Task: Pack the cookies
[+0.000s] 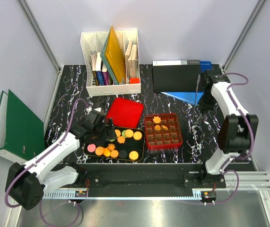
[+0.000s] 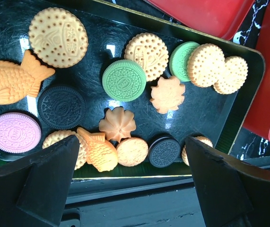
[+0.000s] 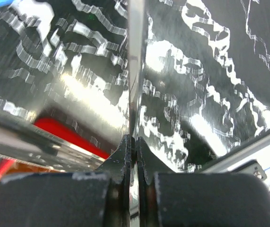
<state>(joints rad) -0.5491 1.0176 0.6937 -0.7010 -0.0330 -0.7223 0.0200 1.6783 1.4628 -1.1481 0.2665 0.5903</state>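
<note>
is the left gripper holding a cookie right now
No, the left gripper hangs open over the black tray of cookies, with nothing between its jaws.

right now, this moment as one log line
left gripper open over cookies on tray | right gripper shut, back right | tin partly filled

White arms, black joints, purple cables
</note>
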